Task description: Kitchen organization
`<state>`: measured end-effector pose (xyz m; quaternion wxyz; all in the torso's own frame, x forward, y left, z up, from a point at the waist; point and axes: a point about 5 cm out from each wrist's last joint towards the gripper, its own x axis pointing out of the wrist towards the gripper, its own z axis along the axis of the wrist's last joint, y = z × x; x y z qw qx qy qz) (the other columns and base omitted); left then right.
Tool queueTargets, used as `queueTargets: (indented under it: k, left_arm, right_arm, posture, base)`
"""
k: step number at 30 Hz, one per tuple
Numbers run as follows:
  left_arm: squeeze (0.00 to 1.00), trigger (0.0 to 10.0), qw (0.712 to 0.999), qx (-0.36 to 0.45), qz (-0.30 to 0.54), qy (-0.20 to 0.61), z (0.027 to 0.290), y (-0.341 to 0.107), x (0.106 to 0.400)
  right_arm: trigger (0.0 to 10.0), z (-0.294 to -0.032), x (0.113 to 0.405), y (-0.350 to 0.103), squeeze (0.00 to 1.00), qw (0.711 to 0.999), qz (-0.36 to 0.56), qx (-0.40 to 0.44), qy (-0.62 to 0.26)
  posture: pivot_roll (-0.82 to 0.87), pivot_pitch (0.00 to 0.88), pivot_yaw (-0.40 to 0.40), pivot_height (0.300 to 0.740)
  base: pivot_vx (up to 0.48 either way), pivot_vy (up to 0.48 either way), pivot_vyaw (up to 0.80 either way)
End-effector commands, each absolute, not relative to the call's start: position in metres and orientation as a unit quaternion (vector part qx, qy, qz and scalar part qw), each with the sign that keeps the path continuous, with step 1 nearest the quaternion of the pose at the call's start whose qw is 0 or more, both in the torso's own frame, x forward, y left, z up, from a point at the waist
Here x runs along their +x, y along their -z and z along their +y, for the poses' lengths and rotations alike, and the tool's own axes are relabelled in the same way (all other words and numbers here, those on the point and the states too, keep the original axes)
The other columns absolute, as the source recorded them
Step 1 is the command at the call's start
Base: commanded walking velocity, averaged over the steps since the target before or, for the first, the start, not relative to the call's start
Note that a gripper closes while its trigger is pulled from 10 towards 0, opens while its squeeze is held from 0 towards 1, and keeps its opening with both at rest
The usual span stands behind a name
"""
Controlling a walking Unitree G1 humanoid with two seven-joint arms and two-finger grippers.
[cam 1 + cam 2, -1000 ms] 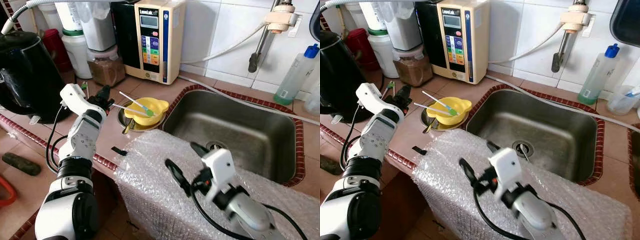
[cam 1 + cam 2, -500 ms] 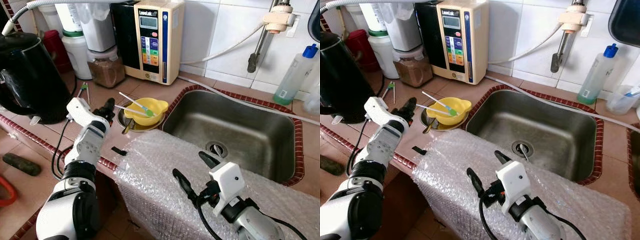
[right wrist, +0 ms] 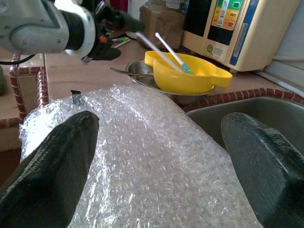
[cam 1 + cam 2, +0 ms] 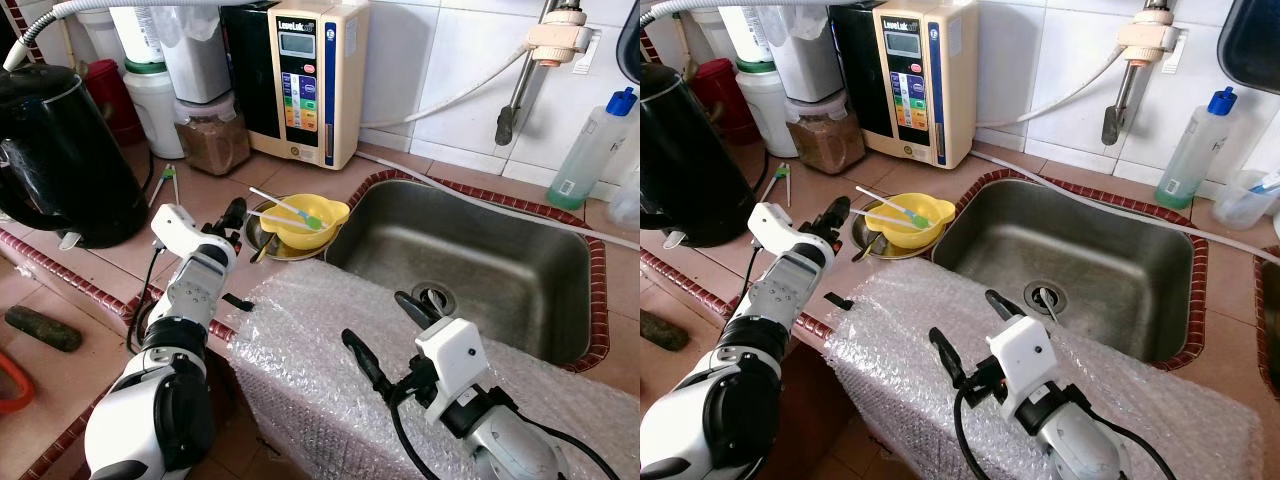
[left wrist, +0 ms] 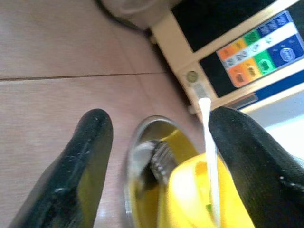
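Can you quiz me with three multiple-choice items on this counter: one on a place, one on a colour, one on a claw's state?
1. Where does the bowl sit?
A. In the sink
B. On a metal plate beside the sink
C. On the bubble wrap

2. What colour is the bowl?
A. Yellow
B. Red
C. White

3. How is the left claw?
A. Shut on a spoon
B. Shut on the bowl
C. Open near the bowl

Answers:
1 B: the metal plate lies on the counter, left of the sink.
2 A: it shows yellow in both eye views.
3 C: the left wrist view shows its fingers apart, holding nothing.
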<state>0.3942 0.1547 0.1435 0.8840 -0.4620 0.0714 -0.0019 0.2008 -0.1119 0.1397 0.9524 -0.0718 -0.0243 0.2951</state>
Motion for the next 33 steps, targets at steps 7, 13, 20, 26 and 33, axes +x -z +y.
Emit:
queueTargets:
  k: [7, 13, 20, 26, 33]
  left_arm:
    - [1.00, 10.0, 0.890, -0.456, 0.030, 0.006, 0.163, -0.162, 0.400]
    - [1.00, 10.0, 0.902, -0.430, 0.004, 0.021, 0.166, -0.170, 0.399]
    - [0.86, 10.0, 0.898, -0.435, 0.039, 0.054, 0.151, -0.164, 0.396]
    - [0.81, 10.0, 0.898, -0.434, 0.047, 0.061, 0.143, -0.156, 0.391]
    - [0.00, 10.0, 0.897, -0.433, 0.061, 0.059, 0.136, -0.149, 0.391]
  right_arm:
    - [10.0, -0.110, 0.201, -0.143, 0.20, 0.951, -0.036, -0.076, -0.298]
    - [10.0, -0.109, 0.202, -0.142, 0.20, 0.950, -0.037, -0.078, -0.300]
    - [10.0, -0.108, 0.203, -0.142, 0.20, 0.948, -0.038, -0.083, -0.306]
    - [10.0, -0.107, 0.203, -0.143, 0.20, 0.947, -0.039, -0.085, -0.308]
    - [10.0, -0.105, 0.203, -0.143, 0.20, 0.946, -0.040, -0.089, -0.310]
  posture:
    - [-0.01, 0.000, 0.095, 0.740]
    - [0.00, 0.000, 0.092, 0.740]
    - [0.01, 0.000, 0.088, 0.740]
    - [0.01, 0.000, 0.088, 0.740]
    - [-0.01, 0.000, 0.091, 0.740]
  base:
    - [0.000, 0.000, 0.00]
    - [0.000, 0.000, 0.00]
    - [0.000, 0.000, 0.00]
    - [0.000, 0.000, 0.00]
    - [0.000, 0.000, 0.00]
